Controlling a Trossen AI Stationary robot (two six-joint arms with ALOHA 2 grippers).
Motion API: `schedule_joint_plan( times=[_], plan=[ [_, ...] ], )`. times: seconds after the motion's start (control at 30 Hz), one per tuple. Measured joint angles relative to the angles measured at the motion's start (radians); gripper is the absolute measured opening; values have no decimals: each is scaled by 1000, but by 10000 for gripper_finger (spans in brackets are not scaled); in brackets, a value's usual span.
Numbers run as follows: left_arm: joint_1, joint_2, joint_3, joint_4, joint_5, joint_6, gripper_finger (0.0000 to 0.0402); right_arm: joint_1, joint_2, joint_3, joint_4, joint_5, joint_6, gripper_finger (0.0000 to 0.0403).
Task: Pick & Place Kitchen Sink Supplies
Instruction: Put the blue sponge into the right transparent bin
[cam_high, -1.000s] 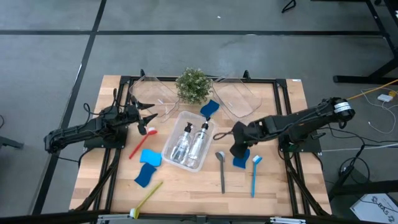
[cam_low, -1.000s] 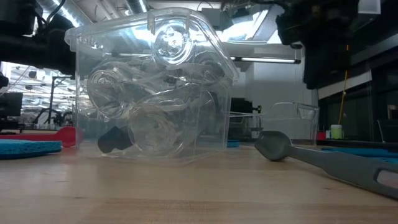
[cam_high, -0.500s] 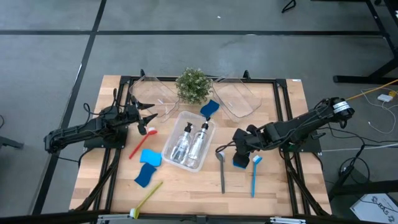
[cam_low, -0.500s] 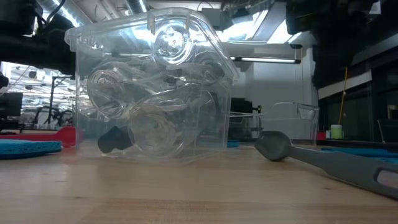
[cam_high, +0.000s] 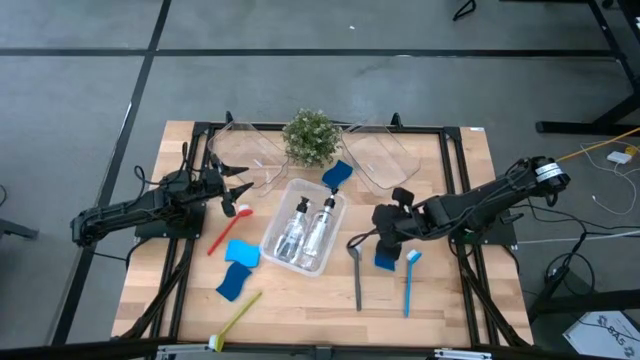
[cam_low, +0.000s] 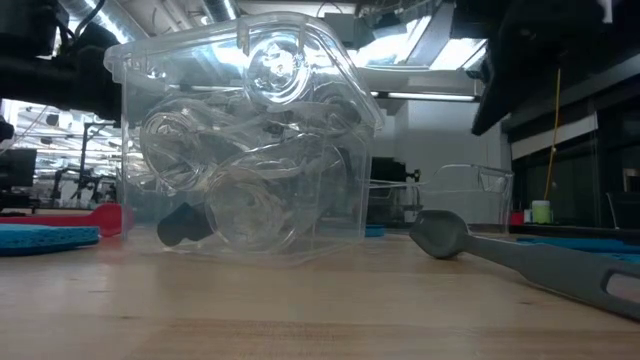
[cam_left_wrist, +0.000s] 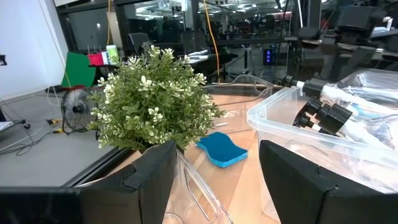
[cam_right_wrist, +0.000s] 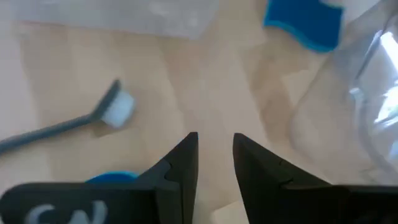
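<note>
This looks like a robotics lab or workshop rather than a kitchen: a wooden table (cam_high: 300, 300) on a black metal frame stands on a grey taped floor (cam_high: 300, 80), loose cables (cam_high: 610, 160) trail beside it, and equipment benches, possibly monitors, fill the room behind.

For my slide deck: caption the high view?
Two clear pump bottles lie in a clear plastic bin; right tool hovers nearby.

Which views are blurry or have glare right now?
Right wrist view: soft all over, the grey brush smeared. Low view: ceiling lights glare through the clear bin; the near table edge is out of focus. Left wrist view: the potted plant is sharp. High view: evenly lit.
</note>
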Motion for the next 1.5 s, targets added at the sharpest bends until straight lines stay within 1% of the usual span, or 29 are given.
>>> schedule_joint_plan(
  times=[0.07, 0.13, 0.3, 0.43, 0.5, 0.63, 0.7, 0.73, 0.83, 0.87, 0.93, 1.03, 1.17, 1.3, 1.5],
  plan=[
    [0, 0, 0, 0, 0, 0, 226, -12, 0, 0, 0, 5, -47, 100],
    [0, 0, 0, 0, 0, 0, 226, -21, 0, 0, 0, -12, -101, 100],
    [0, 0, 0, 0, 0, 0, 226, -61, 0, 1, -1, -120, -338, 100],
    [0, 0, 0, 0, 0, 0, 226, -101, 0, 37, 0, -126, -479, 100],
    [0, 0, 0, 0, 0, 0, 226, -120, 0, 55, 3, -127, -513, 100],
    [0, 0, 0, 0, 0, 0, 226, -149, 0, 59, 16, -127, -515, 100],
    [0, 0, 0, 0, 0, 0, 226, -156, 0, 59, 15, -144, -485, 100],
    [0, 0, 0, 0, 0, 0, 226, -159, 0, 59, 15, -170, -461, 100],
    [0, 0, 0, 0, 0, 0, 226, -173, 0, 59, 11, -317, -381, 100],
    [0, 0, 0, 0, 0, 0, 226, -176, 0, 59, 5, -351, -361, 100],
    [0, 0, 0, 0, 0, 0, 226, -183, 3, 55, -2, -364, -320, 100],
    [0, 0, 0, 0, 0, 0, 226, -207, 22, 55, -40, -351, -287, 105],
    [0, 0, 0, 0, 0, 0, 226, -254, 72, 54, -58, -354, -303, 127],
    [0, 0, 0, 0, 1, 0, 226, -289, 125, 54, -76, -360, -316, 162],
    [0, 0, 0, 0, 0, 0, 226, -297, 168, 59, -90, -475, -387, 215]
  ],
)
